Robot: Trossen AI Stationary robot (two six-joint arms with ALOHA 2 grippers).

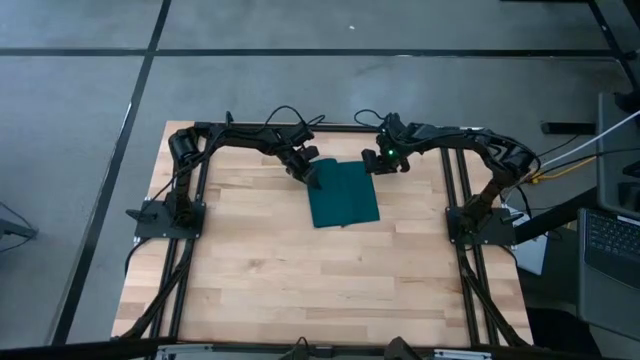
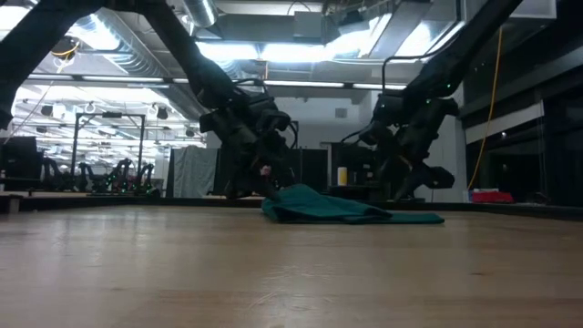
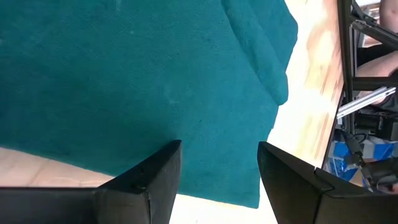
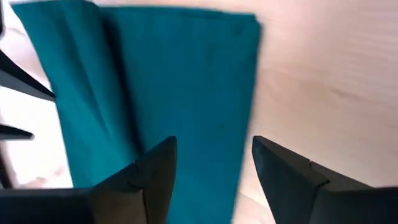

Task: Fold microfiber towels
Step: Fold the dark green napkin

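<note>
A dark teal-green microfiber towel, soft, plain and folded into a rough rectangle, is laid flat on the light wooden plank counter, slightly toward 12 o'clock from the counter's middle in the high view. The left claw is positioned at the towel's 10 o'clock corner; in the left wrist view its two dark fingers are seen spread apart just above the cloth, with teal fabric visible between them and nothing gripped. The right claw is positioned at the towel's 1 o'clock corner; in the right wrist view its fingers are likewise spread, with the towel's long edge lying between them and nothing held. A fold line is seen running along the towel in the right wrist view, with a narrower layer beside a wider one. In the low view the towel is seen as a low, slightly rumpled mound on the counter, between the two lowered arms.
</note>
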